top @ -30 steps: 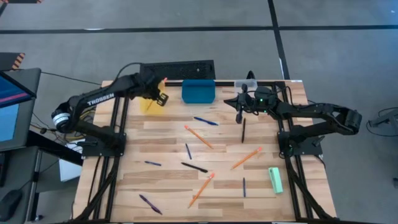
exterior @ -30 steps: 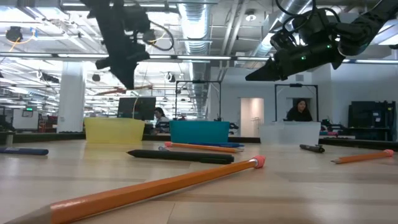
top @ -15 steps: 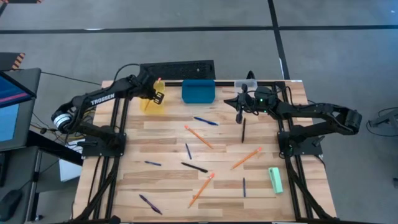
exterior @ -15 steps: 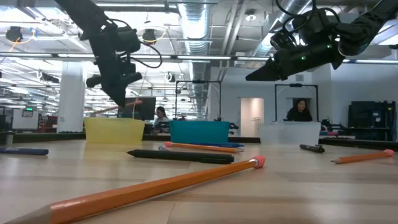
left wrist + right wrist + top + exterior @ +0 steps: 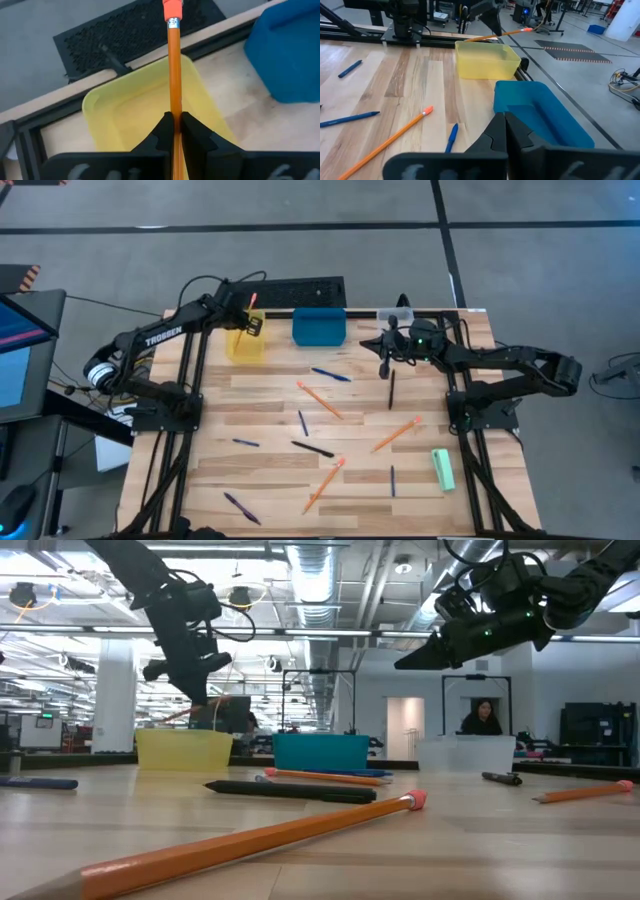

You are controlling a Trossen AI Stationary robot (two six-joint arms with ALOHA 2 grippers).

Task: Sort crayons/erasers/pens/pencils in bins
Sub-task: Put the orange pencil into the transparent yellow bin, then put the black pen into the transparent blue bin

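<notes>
Left tool (image 5: 251, 323) clamped on a pencil (image 5: 173, 75), fingers (image 5: 162, 131) tight on its shaft, hovering over the yellow bin (image 5: 244, 346) at the table's far left; pencil tilted, eraser end past the bin's far rim. Blue bin (image 5: 319, 326) just beside yellow, clear bin (image 5: 392, 316) farther right along the same edge. Right tool (image 5: 384, 368) closed, holding nothing, raised above the table (image 5: 270, 420) near the clear bin, above a dark pen (image 5: 391, 389). Loose on the table: three more pencils (image 5: 319, 399) mid and front, several blue and dark pens (image 5: 330, 374) scattered, mint eraser (image 5: 443, 469) near the front right edge, well apart from the bins.
</notes>
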